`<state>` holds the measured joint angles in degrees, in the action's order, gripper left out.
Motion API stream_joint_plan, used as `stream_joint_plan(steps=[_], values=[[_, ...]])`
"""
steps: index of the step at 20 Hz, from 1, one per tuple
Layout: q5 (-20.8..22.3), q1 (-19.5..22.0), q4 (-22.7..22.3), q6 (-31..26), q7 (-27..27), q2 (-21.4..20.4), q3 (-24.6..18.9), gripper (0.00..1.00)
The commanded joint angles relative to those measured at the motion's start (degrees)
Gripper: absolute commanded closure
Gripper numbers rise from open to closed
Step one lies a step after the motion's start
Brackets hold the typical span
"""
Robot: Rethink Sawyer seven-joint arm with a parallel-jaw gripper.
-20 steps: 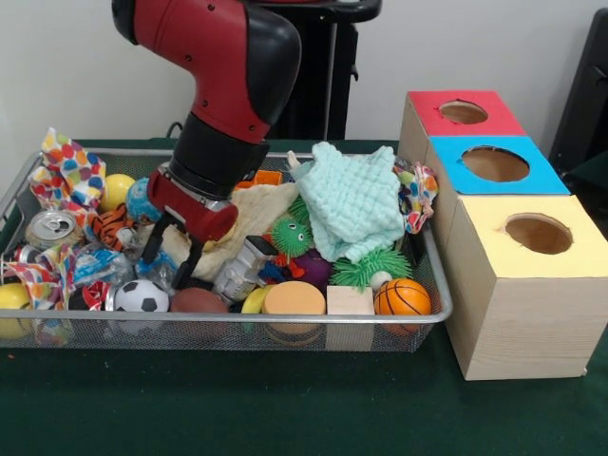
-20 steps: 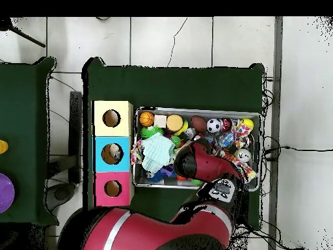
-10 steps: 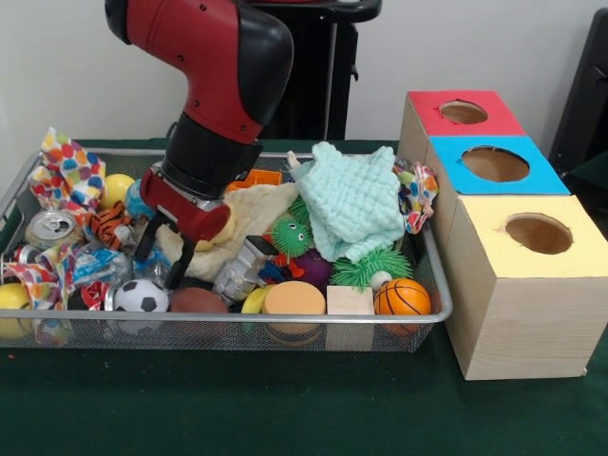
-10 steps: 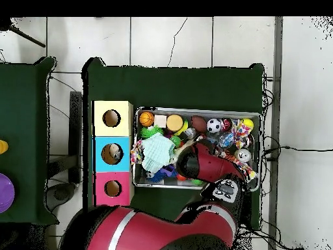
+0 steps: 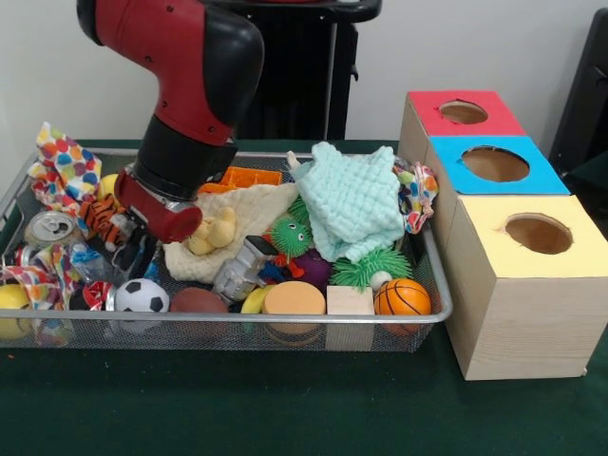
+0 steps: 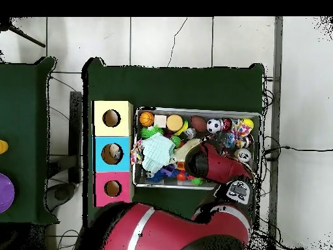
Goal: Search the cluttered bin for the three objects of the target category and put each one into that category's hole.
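Note:
The wire bin (image 5: 285, 328) holds mixed toys: a soccer ball (image 5: 141, 296), a basketball (image 5: 402, 296), a brown ball (image 5: 198, 302), a yellow ball (image 5: 11, 296) and a tiger toy (image 5: 100, 217). My gripper (image 5: 135, 256) is low in the bin's left part, just right of the tiger toy and above the soccer ball. Its dark fingers are nearly together among crinkled wrappers, with nothing visibly held. In the overhead view the red arm (image 6: 218, 164) covers the gripper. Beside the bin stand the red box (image 5: 463, 112), blue box (image 5: 494, 163) and yellow box (image 5: 537, 233), each with a round hole.
A mint cloth (image 5: 356, 199) and a cream cloth (image 5: 237, 223) with a yellow duck lie mid-bin. Nearby are a green spiky toy (image 5: 290, 233), an orange disc (image 5: 294, 299), a wood block (image 5: 350, 302) and a can (image 5: 52, 228). Something lies inside the blue box's hole (image 6: 114, 153).
The arm has swung toward the bin's left end in the front view, carrying the gripper from the cream cloth to beside the tiger toy. The duck on the cloth now shows.

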<state>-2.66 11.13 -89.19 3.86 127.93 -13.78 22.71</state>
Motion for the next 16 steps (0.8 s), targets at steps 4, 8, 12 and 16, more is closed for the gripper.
stream_joint_plan(steps=[4,8,12,16], values=[[3.7,5.9,2.6,-10.8,-1.6,2.5,-13.7,1.0],[4.0,5.8,2.3,-11.6,-1.2,1.1,-13.9,1.0],[4.4,3.5,1.4,-12.8,-0.9,-2.6,-11.6,1.0],[5.5,1.1,0.3,-16.4,-2.3,-8.8,-9.4,1.0]])
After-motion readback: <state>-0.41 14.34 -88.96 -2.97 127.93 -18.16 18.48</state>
